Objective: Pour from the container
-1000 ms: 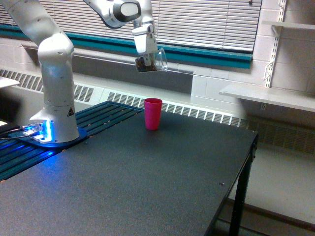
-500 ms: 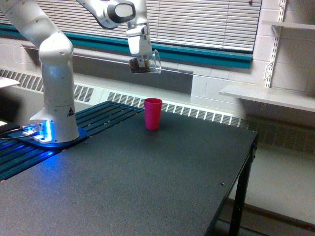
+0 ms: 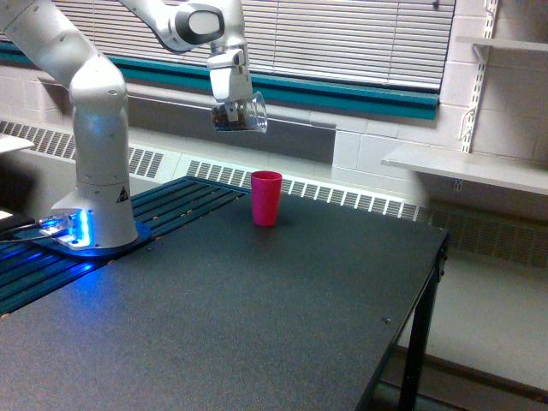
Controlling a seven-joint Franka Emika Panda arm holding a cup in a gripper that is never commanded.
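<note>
- Jaws of gripper (image 3: pixel 229 107) clamped on the container (image 3: pixel 241 114), a small clear plastic cup tipped sideways, dark granules pooled inside.
- Container held high, above and to the exterior view's left of the pink cup (image 3: pixel 266 198).
- Pink cup: opaque, tapered, upright on matte black table (image 3: pixel 257 325).
- No legible writing.

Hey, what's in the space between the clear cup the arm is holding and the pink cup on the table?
Nothing. In the exterior view, only open air separates the clear cup, tilted in the gripper, from the pink cup.
</note>
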